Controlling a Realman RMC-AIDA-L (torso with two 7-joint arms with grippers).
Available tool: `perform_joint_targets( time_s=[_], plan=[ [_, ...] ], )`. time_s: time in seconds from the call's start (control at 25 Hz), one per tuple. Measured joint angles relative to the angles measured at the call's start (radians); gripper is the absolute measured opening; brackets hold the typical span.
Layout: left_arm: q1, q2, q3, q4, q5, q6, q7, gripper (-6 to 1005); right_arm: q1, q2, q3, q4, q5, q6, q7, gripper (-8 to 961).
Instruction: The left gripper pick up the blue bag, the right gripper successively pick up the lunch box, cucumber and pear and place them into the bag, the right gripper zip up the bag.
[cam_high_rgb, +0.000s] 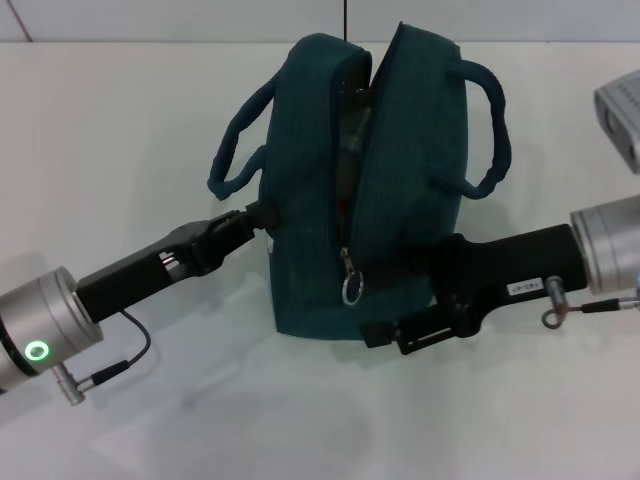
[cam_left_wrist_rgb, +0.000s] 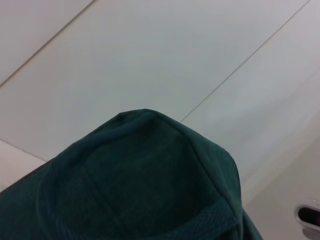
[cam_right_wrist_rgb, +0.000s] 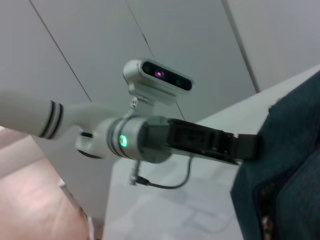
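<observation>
The blue bag (cam_high_rgb: 400, 200) stands upright on the white table, its zipper slit gaping near the top. The metal ring pull (cam_high_rgb: 352, 291) hangs low on the near side. My left gripper (cam_high_rgb: 258, 215) is shut on the bag's left edge, below one loop handle (cam_high_rgb: 235, 150). My right gripper (cam_high_rgb: 368, 305) is open at the bag's lower near corner, right beside the ring pull. The bag's fabric fills the lower part of the left wrist view (cam_left_wrist_rgb: 145, 185) and shows in the right wrist view (cam_right_wrist_rgb: 285, 165). The lunch box, cucumber and pear are hidden or out of view.
The grey-white device (cam_high_rgb: 620, 115) at the head view's right edge is my right wrist camera. The right wrist view shows my left arm (cam_right_wrist_rgb: 200, 142) reaching the bag and the wrist camera (cam_right_wrist_rgb: 160, 77) mounted on that arm.
</observation>
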Motion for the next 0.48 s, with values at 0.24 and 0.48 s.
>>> perform_joint_targets(
  time_s=[0.24, 0.48],
  plan=[
    [0.004, 0.0, 0.0, 0.0, 0.0, 0.0, 0.001, 120, 0.026, 0.024, -0.005, -0.004, -0.055, 0.075, -0.001, 885],
    [0.003, -0.001, 0.0, 0.0, 0.0, 0.0, 0.002, 123, 0.032, 0.033, -0.023, -0.005, -0.055, 0.099, -0.014, 885]
  ],
)
